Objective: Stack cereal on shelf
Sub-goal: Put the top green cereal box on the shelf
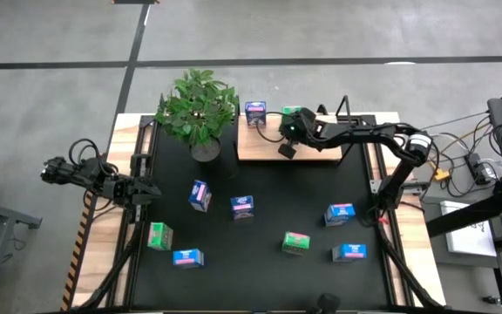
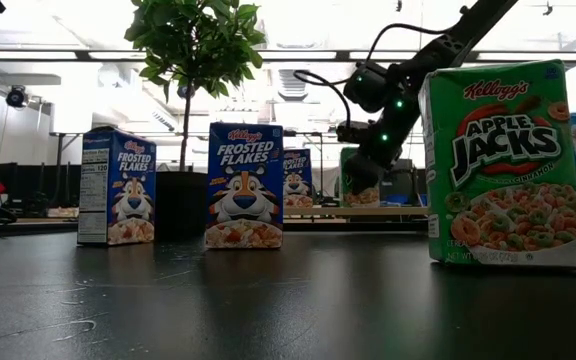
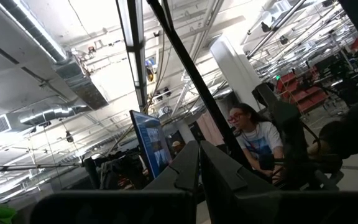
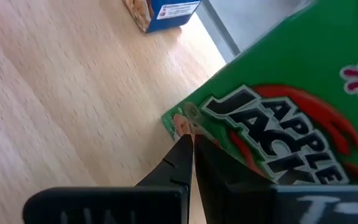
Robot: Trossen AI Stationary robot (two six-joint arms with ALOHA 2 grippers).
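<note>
Shelf (image 1: 321, 150): light wood board at the far edge of the surface (image 1: 260, 262), beside the potted plant (image 1: 197, 106).
Right end effector (image 1: 291, 139): over the shelf, tips together, empty, touching the Apple Jacks box (image 4: 291, 106).
Key relation: you see this green box standing just beside the tips, with a Frosted Flakes box (image 1: 255, 113) farther along the shelf.
Left end effector (image 1: 146, 189): waits at the surface's left edge, fingers together, nearer the loose boxes.
</note>
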